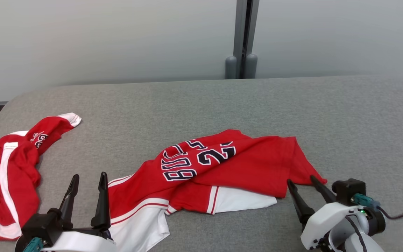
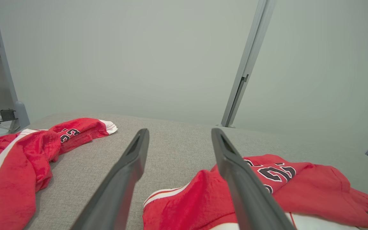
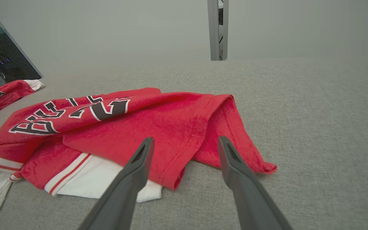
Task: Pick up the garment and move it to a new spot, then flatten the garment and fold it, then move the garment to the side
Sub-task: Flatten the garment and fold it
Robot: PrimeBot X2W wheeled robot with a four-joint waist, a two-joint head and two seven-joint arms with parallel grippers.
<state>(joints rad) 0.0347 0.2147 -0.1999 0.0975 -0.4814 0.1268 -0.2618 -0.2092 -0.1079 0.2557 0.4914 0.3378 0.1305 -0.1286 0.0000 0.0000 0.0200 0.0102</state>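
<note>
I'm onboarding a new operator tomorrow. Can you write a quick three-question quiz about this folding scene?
1. True or false: the right gripper is shut on the red jersey.
2. Which is nearer the second red garment at the table's left end: A, left gripper; B, right gripper?
3. What colour shows beneath the jersey's red fold?
Key: 1 false, both grippers are open; 2 A; 3 white.
</note>
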